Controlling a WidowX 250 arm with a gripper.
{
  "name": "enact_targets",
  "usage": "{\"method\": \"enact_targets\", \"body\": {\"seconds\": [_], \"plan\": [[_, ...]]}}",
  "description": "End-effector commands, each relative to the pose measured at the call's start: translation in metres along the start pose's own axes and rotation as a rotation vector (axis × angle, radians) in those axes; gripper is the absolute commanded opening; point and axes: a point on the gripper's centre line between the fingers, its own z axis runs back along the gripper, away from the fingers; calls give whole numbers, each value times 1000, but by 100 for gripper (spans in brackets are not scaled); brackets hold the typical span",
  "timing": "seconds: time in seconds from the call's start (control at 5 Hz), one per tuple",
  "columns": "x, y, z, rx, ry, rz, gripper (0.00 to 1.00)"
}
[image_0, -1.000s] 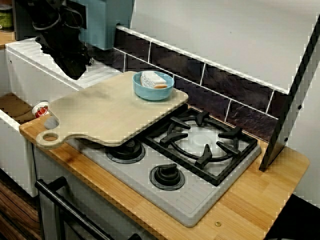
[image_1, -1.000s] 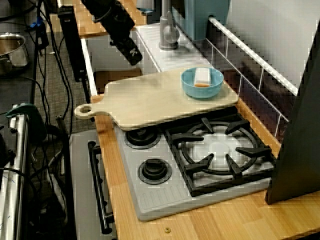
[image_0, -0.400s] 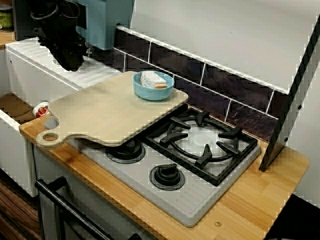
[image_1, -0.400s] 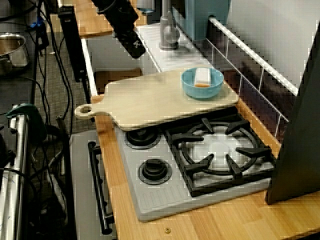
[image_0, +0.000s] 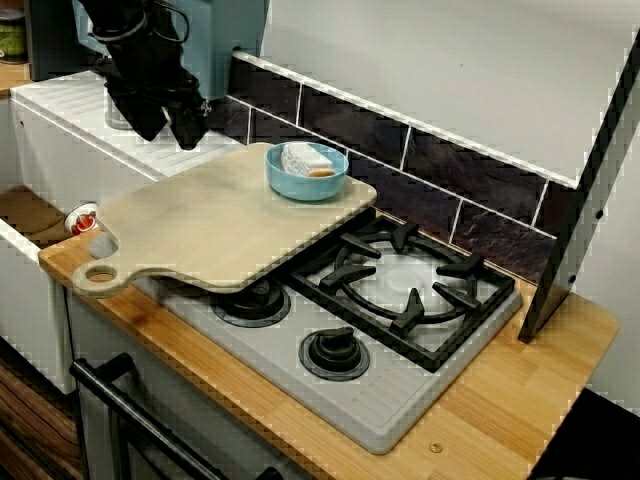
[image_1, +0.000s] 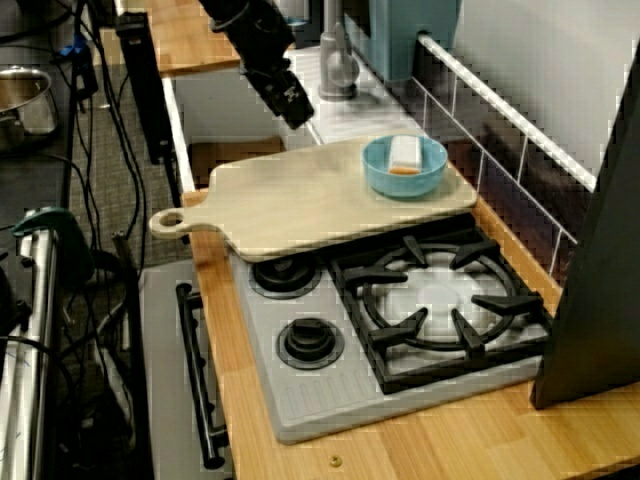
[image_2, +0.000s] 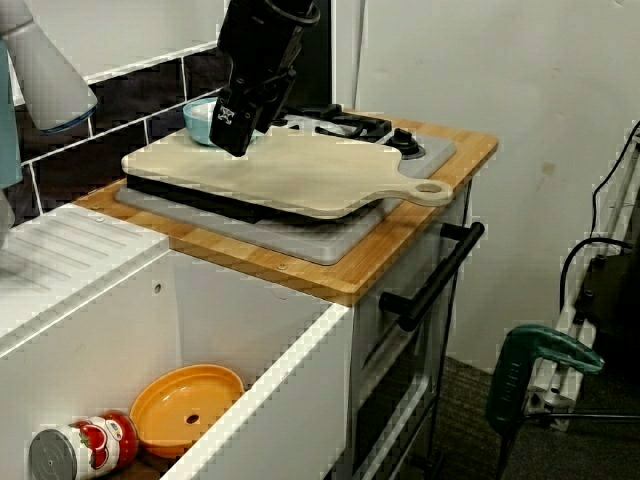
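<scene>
Cutting board (image_0: 215, 220) lies on the stove (image_0: 385, 400) (blue bowl (image_0: 306, 172) on it); the gripper (image_0: 171, 138) hovers above its edge, fingers spread, empty.

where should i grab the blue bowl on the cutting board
Take the blue bowl by its rim, straight down from above, one finger inside and one outside. It stands upright and open on the cutting board, and its round wall looks wide to span. The rim toward the board's handle is probably best: the white block lies away from it.
</scene>
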Motion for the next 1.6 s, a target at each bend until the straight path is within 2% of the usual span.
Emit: {"method": "enact_targets", "body": {"seconds": [0.0, 0.2, 0.6, 1.4], "plan": [[20, -22, 11, 4, -60, 36, 100], [20, -41, 7, 34, -63, 84, 100], [13, -71, 3, 101, -22, 283, 100], [23, -65, -6, 138, 61, 515, 100]]}}
